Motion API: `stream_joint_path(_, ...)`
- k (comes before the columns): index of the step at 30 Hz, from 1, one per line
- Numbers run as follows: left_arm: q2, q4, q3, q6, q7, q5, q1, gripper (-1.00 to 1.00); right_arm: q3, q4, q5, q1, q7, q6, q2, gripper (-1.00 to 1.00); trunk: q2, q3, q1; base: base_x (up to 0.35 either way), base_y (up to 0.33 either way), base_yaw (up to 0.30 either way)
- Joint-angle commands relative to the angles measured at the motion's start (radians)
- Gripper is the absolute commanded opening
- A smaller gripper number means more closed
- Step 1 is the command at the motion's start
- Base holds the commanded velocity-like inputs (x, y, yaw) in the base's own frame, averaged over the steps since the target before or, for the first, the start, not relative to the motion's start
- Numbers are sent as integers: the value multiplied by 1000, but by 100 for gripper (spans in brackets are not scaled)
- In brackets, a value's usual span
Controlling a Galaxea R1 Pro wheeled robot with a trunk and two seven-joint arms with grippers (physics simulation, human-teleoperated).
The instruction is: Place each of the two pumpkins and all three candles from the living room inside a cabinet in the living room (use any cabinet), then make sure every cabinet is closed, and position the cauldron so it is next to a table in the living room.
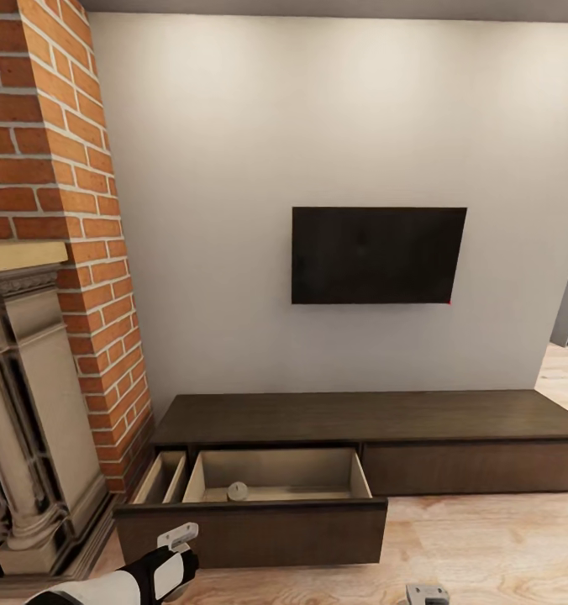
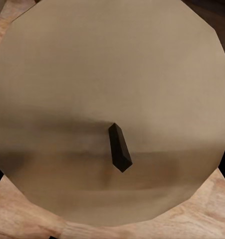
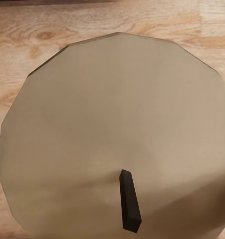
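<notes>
While the cabinet [image 1: 368,437] drawer gapes, wooden floor [image 1: 486,546] meets grey wall [image 1: 234,168].

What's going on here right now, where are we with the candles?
The robot faces the cabinet, whose left drawer is pulled open with one candle already lying inside. Each wrist camera looks straight at a candle top with its dark wick, one at the left gripper and one at the right, so each arm seems to hold a candle, though the fingers are hidden. The left arm hangs just in front of the open drawer.
</notes>
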Motion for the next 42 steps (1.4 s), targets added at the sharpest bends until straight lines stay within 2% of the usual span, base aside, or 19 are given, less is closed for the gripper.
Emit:
stream_joint_path(1,0,1,-9,3,2,5,-1,-100,9,-3,-9,0,-4,6,0,-100,-1,-1,0,0,0,-5)
stream_joint_path(9,0,1,-9,3,2,5,-1,-100,9,-3,-9,0,-4,7,0,-100,-1,0,0,0,0,-154)
stream_joint_path(20,0,0,-9,-45,2,7,-1,-100,9,-4,-12,0,1,7,0,-100,-1,0,0,0,0,-10)
stream_joint_path(25,2,-7,-9,-44,8,8,-1,-100,8,-11,-12,0,2,8,-2,-100,-1,0,0,0,0,0)
stream_joint_path(32,1,-66,-11,-21,5,4,-2,-100,5,-38,-11,-1,-3,11,-6,-100,-1,0,0,0,0,0)
stream_joint_path(37,2,-215,-12,168,9,0,-3,-100,4,-173,-9,-2,-7,52,-7,-100,-1,0,0,0,0,0)
stream_joint_path(39,2,-292,-12,258,11,-1,-3,-100,3,-225,-9,-2,-8,120,-7,-100,-1,0,0,0,0,0)
stream_joint_path(40,2,-309,-12,277,13,-1,-3,-100,3,-239,-9,-2,-8,142,-7,-100,-1,0,0,0,0,0)
stream_joint_path(42,-1,-361,-12,365,29,-1,-4,-100,2,-312,-10,-3,-8,249,-7,-100,-1,0,0,0,0,0)
